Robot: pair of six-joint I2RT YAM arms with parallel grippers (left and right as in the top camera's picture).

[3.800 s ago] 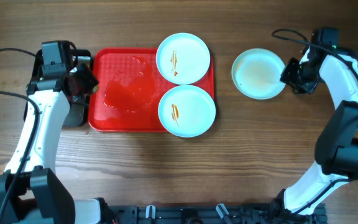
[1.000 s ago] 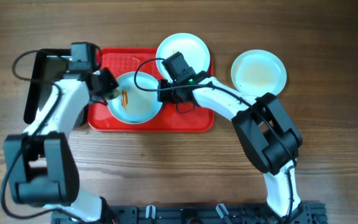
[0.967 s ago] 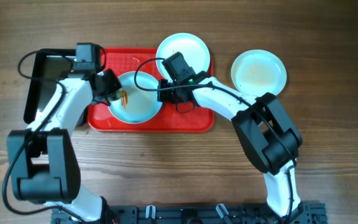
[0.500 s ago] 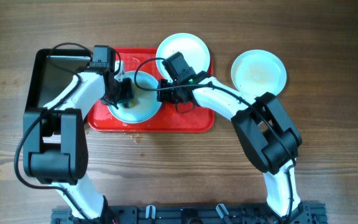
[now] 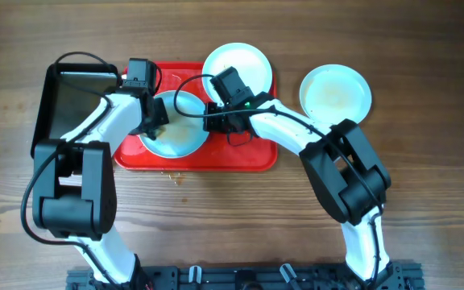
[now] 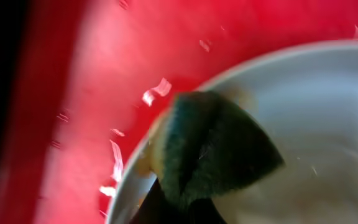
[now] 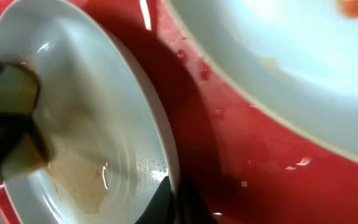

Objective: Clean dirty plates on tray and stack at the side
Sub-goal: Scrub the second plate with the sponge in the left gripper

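The middle plate is lying on the tray, a brownish film showing across its bowl, and I am working on it from both sides. My right claw is pinching its right rim, and I think that side is tipping up a little off the tray. My left claw is pressing together on a dark sponge, which is sitting on the plate's left rim. A second plate with an orange streak is resting at the tray's far right corner, just beside the one I am scrubbing and hanging over the tray's edge. A third plate is lying alone on the worktop, well apart to the right. The main risk, I judge, is pushing the sponge hard enough to twist the wet rim out of my right pinch, or sliding the plate into its neighbour and knocking that one off the tray. The sponge could also be sweeping sauce over the rim; a few specks are lying on the wood by the near edge. A black pan is crowding my left elbow, so the freest room is toward the near side and the far right.
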